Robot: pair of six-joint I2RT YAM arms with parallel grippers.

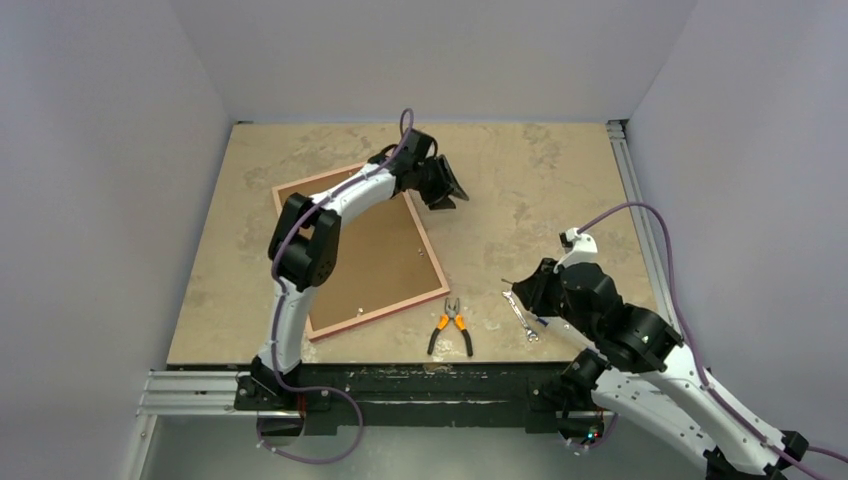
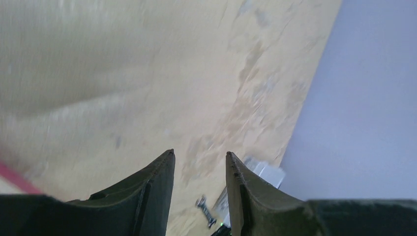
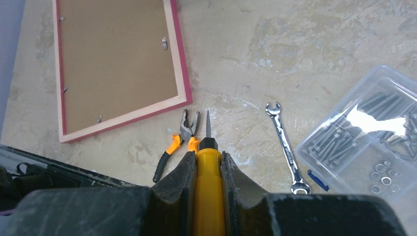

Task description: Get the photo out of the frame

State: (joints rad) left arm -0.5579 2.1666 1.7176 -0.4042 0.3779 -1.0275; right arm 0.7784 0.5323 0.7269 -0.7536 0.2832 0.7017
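The frame (image 1: 362,252) lies flat on the table (image 1: 540,180), at about 9 o'clock from the table's middle. Its brown backing board faces up, so the photo cannot be seen. In the right wrist view the frame (image 3: 118,64) shows a pale inner edge, a pink-red outer rim and small metal clips along the board.

The left gripper (image 1: 450,190) hangs above the table just past the frame's far right corner, at about 2 o'clock from the frame's centre. In its own view the left gripper (image 2: 199,156) has its fingers spread, with nothing between them and bare table below.

The right gripper (image 1: 524,292) is at about 4 o'clock from the frame and well apart from it. It is clamped on a yellow-handled screwdriver (image 3: 209,196) whose tip points toward 12 o'clock in the wrist view.

Orange-handled pliers (image 3: 179,142) lie near the frame's near corner. A wrench (image 3: 285,147) lies at 3 o'clock from them, and a clear plastic box (image 3: 339,107) of screws sits further right.
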